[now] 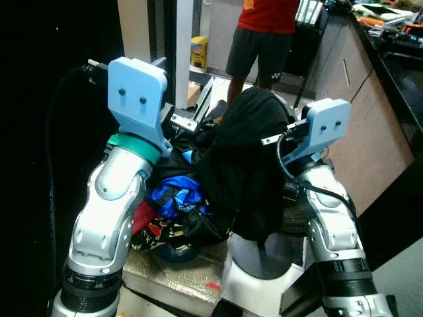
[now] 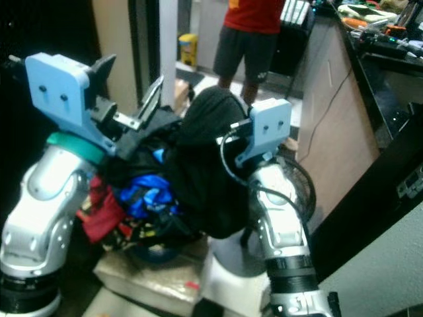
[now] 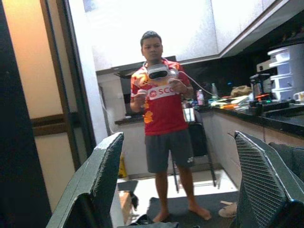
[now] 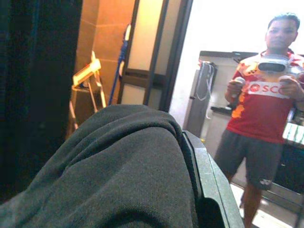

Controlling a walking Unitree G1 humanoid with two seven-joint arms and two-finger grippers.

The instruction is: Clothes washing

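Both raised | left gripper [image 3: 175, 185] spread, empty | right gripper [image 4: 190, 180] under black garment [image 1: 244, 165]

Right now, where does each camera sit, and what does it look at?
Left eye, right eye: on the head, looking down at both silver arms hugging a clothes pile with a black garment.
Left wrist: looks between the open left gripper at a person.
Right wrist: looks over the right gripper, draped in black cloth.
All views share the person.

black garment [image 1: 248, 165], blue cloth [image 1: 173, 198], red cloth [image 1: 142, 221]
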